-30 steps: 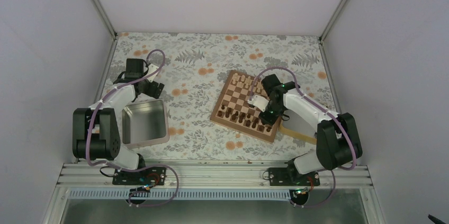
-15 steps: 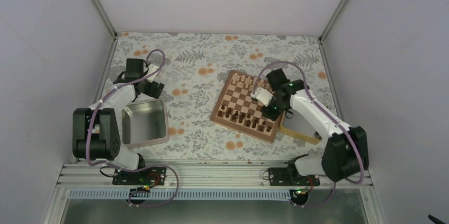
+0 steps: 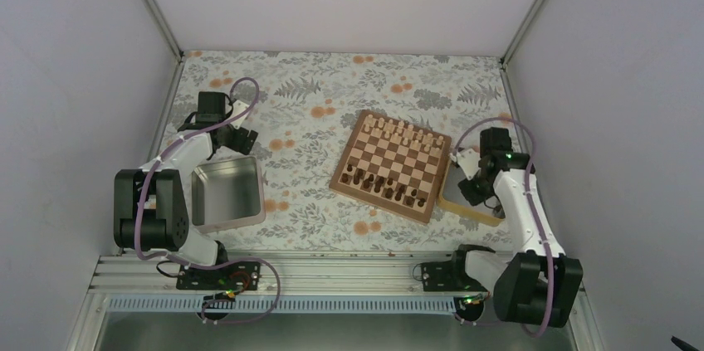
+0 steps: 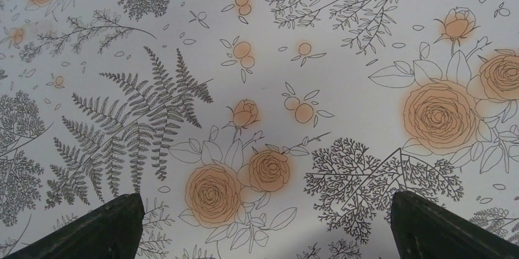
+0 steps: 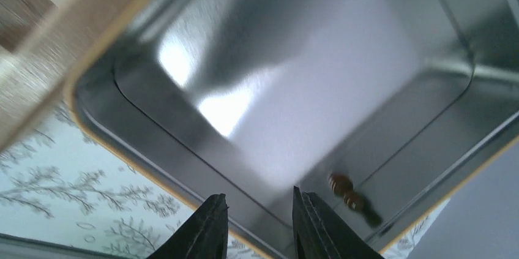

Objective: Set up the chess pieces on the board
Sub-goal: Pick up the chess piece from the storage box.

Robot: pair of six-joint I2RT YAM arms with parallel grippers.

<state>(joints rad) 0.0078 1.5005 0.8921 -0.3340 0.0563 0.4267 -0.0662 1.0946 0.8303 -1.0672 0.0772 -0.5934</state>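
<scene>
right gripper (image 5: 258, 195) parted, empty, low over tray (image 3: 475, 213) just beside right edge of board (image 3: 390, 164); one dark piece (image 5: 349, 196) near tray's corner wall. left gripper (image 4: 264, 196) wide apart over cloth (image 4: 343, 38).

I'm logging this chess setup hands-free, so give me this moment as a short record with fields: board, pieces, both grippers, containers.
board: chessboard, middle squares bare
dark side: dark chess pieces standing in the near rows
pale side: pale pieces along the far edge
right gripper: open, holding nothing, above the tray
tray contents: one stray dark piece lying inside
left gripper: open, holding nothing, over the floral cloth
other container: grey tin beside the left arm
</scene>
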